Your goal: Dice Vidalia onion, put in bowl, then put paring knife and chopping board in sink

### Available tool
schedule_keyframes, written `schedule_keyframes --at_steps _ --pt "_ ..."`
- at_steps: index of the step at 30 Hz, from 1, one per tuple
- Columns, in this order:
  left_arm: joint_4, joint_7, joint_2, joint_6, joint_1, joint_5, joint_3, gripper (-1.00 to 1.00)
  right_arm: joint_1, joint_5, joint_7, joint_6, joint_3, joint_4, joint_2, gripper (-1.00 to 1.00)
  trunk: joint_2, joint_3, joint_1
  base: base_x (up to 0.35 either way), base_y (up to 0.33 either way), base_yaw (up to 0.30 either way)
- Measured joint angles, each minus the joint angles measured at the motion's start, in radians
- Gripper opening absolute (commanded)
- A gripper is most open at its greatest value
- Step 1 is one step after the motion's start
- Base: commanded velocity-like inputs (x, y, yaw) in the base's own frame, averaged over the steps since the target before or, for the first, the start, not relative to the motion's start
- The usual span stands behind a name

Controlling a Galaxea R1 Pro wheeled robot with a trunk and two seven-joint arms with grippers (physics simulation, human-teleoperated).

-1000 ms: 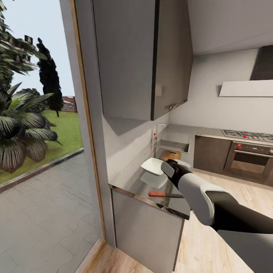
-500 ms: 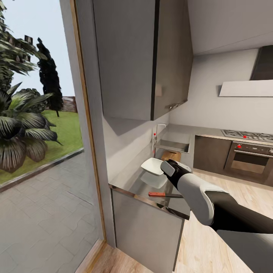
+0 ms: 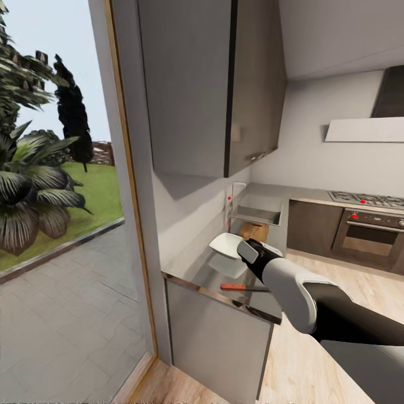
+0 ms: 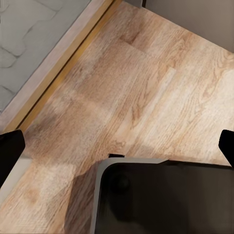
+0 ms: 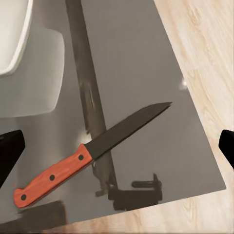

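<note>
The paring knife [image 5: 90,150], red-orange handle and dark blade, lies flat on the grey countertop [image 5: 146,58] near its end edge. My right gripper [image 5: 117,152] hovers above it, open, with a fingertip at each side of the knife. In the head view the knife [image 3: 237,287] lies just below my right wrist [image 3: 252,253]. The white bowl [image 3: 226,244] sits on the counter beyond it. Farther back are the brown chopping board [image 3: 254,229] and the sink [image 3: 259,215]. The Vidalia onion is out of view. My left gripper [image 4: 117,148] hangs open over the wooden floor.
A tall glass door [image 3: 62,213] to a patio stands left of the counter's end. Wall cabinets [image 3: 207,90] hang over the counter. An oven [image 3: 367,235] and hob [image 3: 365,199] sit on the far run. Wooden floor [image 3: 314,359] lies beside the counter.
My right forearm has shifted slightly, so more of the chopping board shows behind the wrist. The knife and bowl lie where they were.
</note>
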Motion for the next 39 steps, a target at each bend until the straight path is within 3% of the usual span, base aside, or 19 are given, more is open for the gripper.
schedule_keyframes --at_steps 24,39 --pt "-0.001 -0.001 0.000 0.000 0.000 0.000 0.000 1.00 0.000 0.000 0.003 -0.001 0.000 0.025 0.000 1.00 0.000 -0.035 0.000 0.030 0.121 0.000" --pt "-0.001 -0.001 0.000 0.000 0.000 0.000 0.000 1.00 0.000 0.000 0.004 0.002 0.000 0.026 0.000 1.00 0.000 -0.037 0.000 0.119 0.019 0.000"
